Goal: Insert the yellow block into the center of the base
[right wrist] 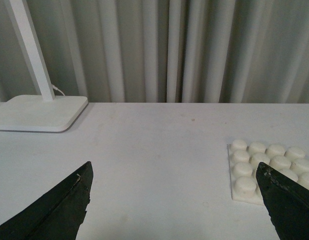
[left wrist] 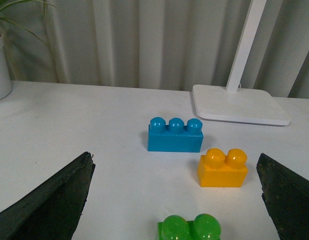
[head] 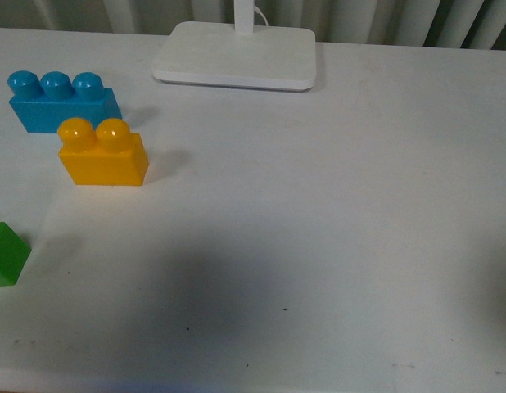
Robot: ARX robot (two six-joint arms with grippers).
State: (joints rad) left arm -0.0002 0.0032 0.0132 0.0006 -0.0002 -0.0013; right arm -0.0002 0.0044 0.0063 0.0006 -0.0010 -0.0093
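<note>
While the left gripper and right gripper gape wide and hold nothing, the yellow block sits far-left on the table, just beside the blue brick. A green block lies nearer, at the left edge. The lamp stand stands far centre. The base shows only in the right wrist view, bare table around it.

The yellow block, an orange-yellow brick with two rounded studs, stands upright and studs up on the white counter, toward the robot's left. The base, a white studded plate, lies flat, seen only from the right wrist.
</note>
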